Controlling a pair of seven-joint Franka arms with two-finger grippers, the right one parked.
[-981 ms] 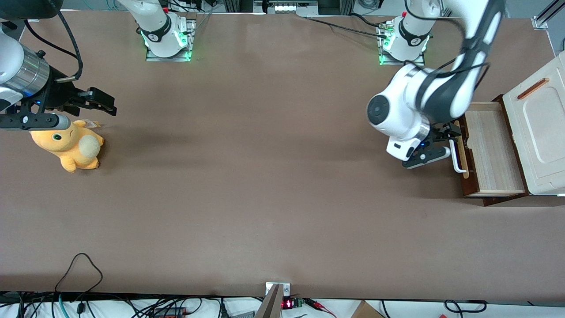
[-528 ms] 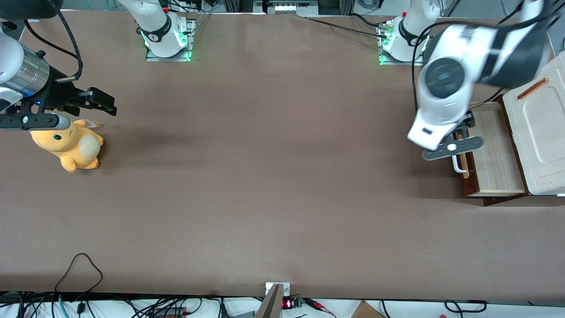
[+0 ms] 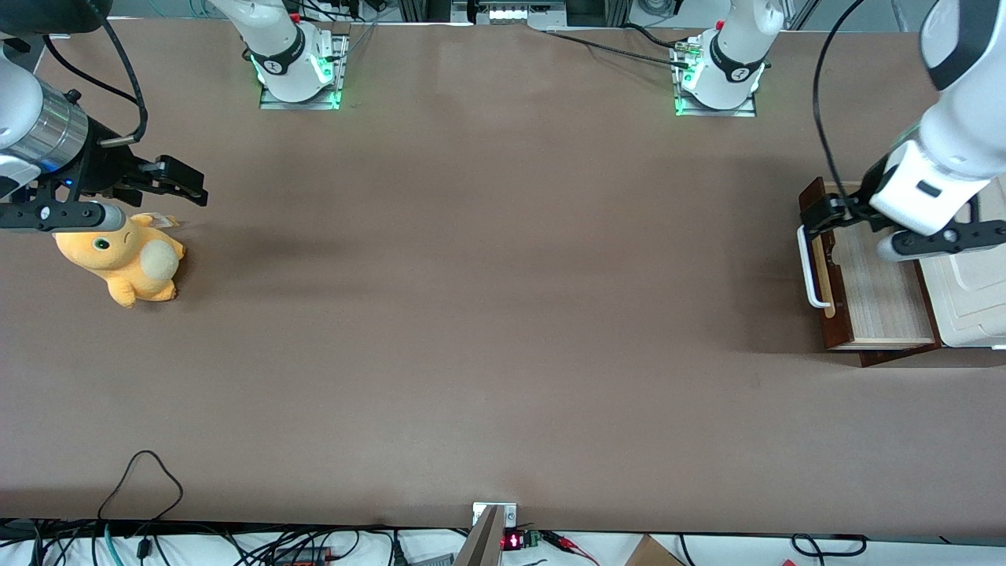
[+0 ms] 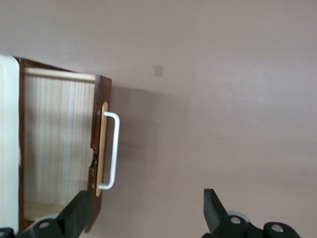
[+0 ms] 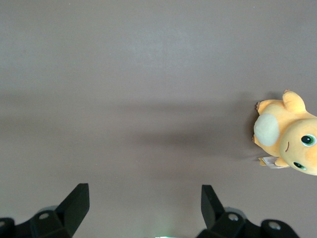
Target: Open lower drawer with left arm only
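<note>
The lower drawer (image 3: pixel 876 287) stood pulled out at the working arm's end of the table (image 3: pixel 487 314), its white handle (image 4: pixel 111 151) free; the end effector (image 4: pixel 146 214) hung above it, fingers spread, holding nothing; no writing was legible

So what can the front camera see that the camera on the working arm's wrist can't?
Only the front view shows the orange plush toy at the parked arm's end of the table, the arm bases, and the left arm raised above the drawer. Only the wrist view shows the gripper from close up, its fingers spread wide with nothing between them. Both show the lower drawer pulled open, its pale wood inside, its white bar handle, and the brown table.
</note>
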